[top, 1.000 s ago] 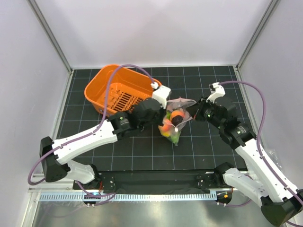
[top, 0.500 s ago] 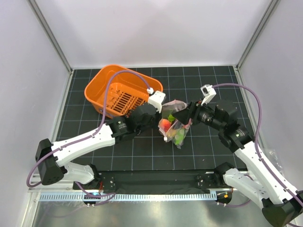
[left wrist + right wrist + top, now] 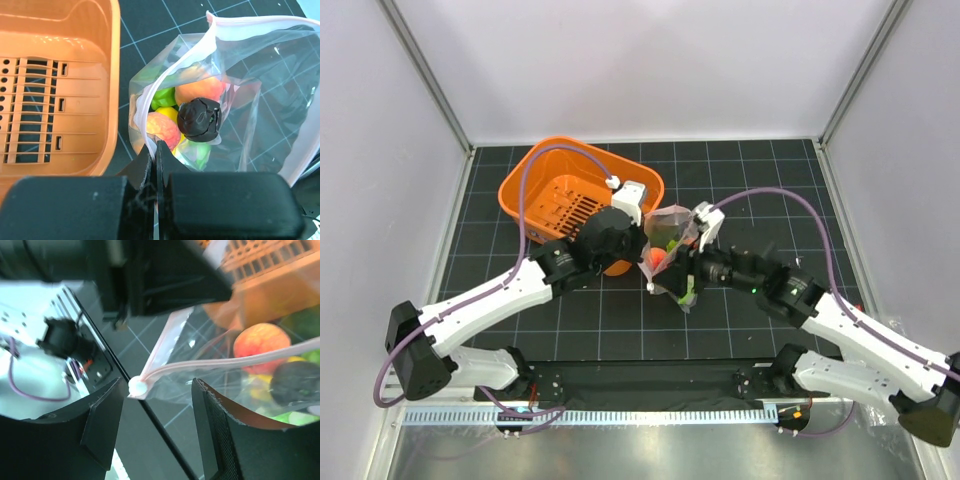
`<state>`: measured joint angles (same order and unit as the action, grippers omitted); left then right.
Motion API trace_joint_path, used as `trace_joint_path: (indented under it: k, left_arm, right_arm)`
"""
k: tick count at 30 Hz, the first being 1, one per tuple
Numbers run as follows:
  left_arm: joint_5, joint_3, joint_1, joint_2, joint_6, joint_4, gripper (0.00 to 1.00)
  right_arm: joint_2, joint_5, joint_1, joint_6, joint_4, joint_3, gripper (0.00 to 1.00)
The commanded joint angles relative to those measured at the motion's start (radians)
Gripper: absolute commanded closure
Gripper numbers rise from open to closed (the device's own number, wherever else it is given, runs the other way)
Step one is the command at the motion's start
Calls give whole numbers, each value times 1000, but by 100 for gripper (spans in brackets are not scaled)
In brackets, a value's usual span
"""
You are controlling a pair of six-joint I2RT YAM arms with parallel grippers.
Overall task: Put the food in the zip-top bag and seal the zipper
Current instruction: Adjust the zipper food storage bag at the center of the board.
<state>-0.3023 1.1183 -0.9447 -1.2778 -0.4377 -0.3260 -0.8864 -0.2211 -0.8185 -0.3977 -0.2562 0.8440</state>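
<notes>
The clear zip-top bag point(image 3: 260, 75) hangs open beside the basket, and in the top view the zip-top bag point(image 3: 672, 228) sits between both arms. Inside lies the food: a peach-orange ball point(image 3: 200, 89), a dark purple piece point(image 3: 200, 120), a green piece point(image 3: 162, 97) and a yellow-orange fruit point(image 3: 161, 127). My left gripper point(image 3: 154, 150) is shut on the bag's pink rim. My right gripper point(image 3: 157, 405) stands open around the zipper's point(image 3: 235, 362) end, where a white bead point(image 3: 136, 387) sits close to the left finger point(image 3: 102, 425).
The orange basket point(image 3: 535, 185) stands at the back left, touching the left wrist's side, and its slotted floor point(image 3: 35, 115) fills the left of that wrist's view. The black grid mat point(image 3: 760, 180) extends right and back. The rig's frame rail runs along the near edge.
The right gripper has let go of the bag's right side, opened, and swung left to the near end of the zipper. The left gripper, still shut, has moved slightly back and left with the bag.
</notes>
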Motion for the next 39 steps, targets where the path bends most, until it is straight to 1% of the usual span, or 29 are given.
trace_joint_path:
  k: [1, 3, 4, 5, 7, 10, 11, 14, 17, 19, 21, 24, 25, 26, 27, 29, 30, 31, 32, 33, 34, 35, 37, 38, 39]
  left_arm:
    - [5, -9, 18, 46, -24, 61, 100]
    - [0, -9, 32, 49, -30, 47, 100]
    - [-7, -9, 37, 48, -32, 41, 100]
    - [-8, -8, 41, 47, -35, 35, 99]
    - [-8, -9, 55, 47, -42, 30, 99]
    - [-6, -11, 64, 49, -49, 25, 100]
    - [-6, -14, 64, 52, -50, 25, 99]
    - [-6, -17, 67, 60, -50, 25, 99]
    - [-9, -21, 69, 66, -50, 27, 100]
    - [-9, -23, 72, 66, -49, 24, 100]
    - [-9, -23, 72, 66, -47, 22, 100]
    - [2, -23, 72, 72, -49, 21, 100]
    - [9, -25, 72, 74, -50, 21, 99]
    - [11, -25, 72, 77, -50, 21, 100]
    - [11, -26, 72, 78, -50, 21, 100]
    - [12, -29, 72, 83, -52, 24, 100]
    - [15, -29, 72, 86, -52, 24, 100]
    - [22, -31, 72, 89, -55, 25, 100]
    - [34, -31, 72, 90, -55, 24, 100]
    - [40, -32, 72, 97, -55, 28, 100]
    - [43, -32, 72, 101, -50, 31, 99]
    - [51, -35, 72, 107, -49, 31, 98]
    - [51, -40, 72, 132, -44, 38, 88]
    - [48, -46, 70, 139, -42, 44, 75]
    - [48, -51, 70, 149, -39, 47, 68]
  right_arm:
    - [-13, 196, -111, 75, -9, 67, 37]
    - [-17, 216, -157, 117, -11, 72, 37]
    - [-23, 274, -175, 132, -11, 72, 37]
    - [-28, 293, -215, 152, -14, 73, 37]
    - [-39, 327, -244, 200, -11, 70, 36]
    - [-45, 414, -307, 256, 43, 34, 36]
    - [-42, 466, -321, 270, 79, 5, 36]
    - [-46, 512, -375, 327, 135, -32, 35]
    - [-66, 572, -465, 391, 191, -57, 33]
    - [-97, 711, -533, 439, 218, -65, 32]
    - [-141, 808, -551, 453, 221, -56, 32]
    - [-174, 851, -561, 461, 286, -68, 34]
    - [-193, 926, -561, 459, 297, -69, 36]
    - [-201, 965, -561, 458, 305, -66, 38]
    - [-207, 998, -561, 454, 308, -65, 43]
    - [-201, 1071, -561, 450, 343, -78, 48]
    - [-197, 1088, -561, 451, 354, -85, 57]
    - [-186, 1117, -561, 448, 357, -85, 64]
    - [-178, 1123, -561, 447, 347, -82, 85]
    - [-169, 1118, -561, 439, 338, -80, 95]
    - [-146, 1108, -559, 438, 330, -85, 99]
    - [-99, 1065, -561, 436, 319, -91, 99]
    - [-34, 1010, -559, 435, 304, -106, 99]
    - [22, 964, -559, 431, 278, -105, 99]
    - [47, 935, -559, 430, 267, -106, 99]
